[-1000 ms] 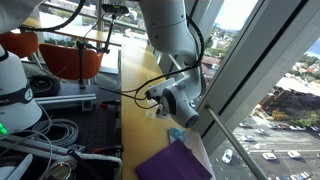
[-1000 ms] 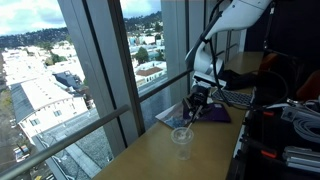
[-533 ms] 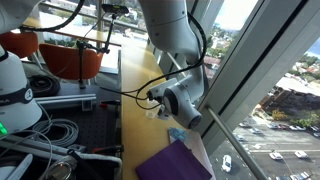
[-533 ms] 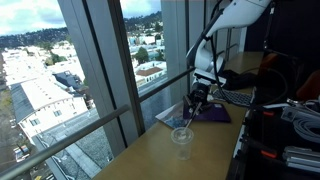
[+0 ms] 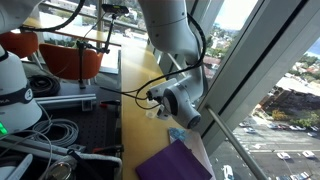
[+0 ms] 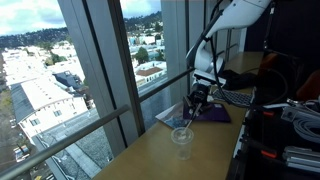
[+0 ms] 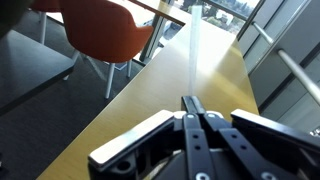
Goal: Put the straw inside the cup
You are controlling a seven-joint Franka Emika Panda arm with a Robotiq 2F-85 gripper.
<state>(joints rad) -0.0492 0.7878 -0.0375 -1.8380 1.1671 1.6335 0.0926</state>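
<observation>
Thin pale drinking straw (image 7: 193, 60): clamped between the fingers of my gripper (image 7: 190, 112), which are closed tight on it. It juts straight out ahead of them in the wrist view. The small clear plastic cup (image 6: 181, 138) stands upright on the wooden desk (image 6: 145, 160) by the window, near a purple folder (image 6: 216, 114).

Step in hand, as I judge it: placing the straw in the cup; its free end is already inside. The gripper hangs above and just beside the cup's rim.

Next: let go of the straw. The mouth is narrow, so the tilt wants care.

My white arm (image 5: 168, 35) reaches down from above, wrist bent toward the glass.
</observation>
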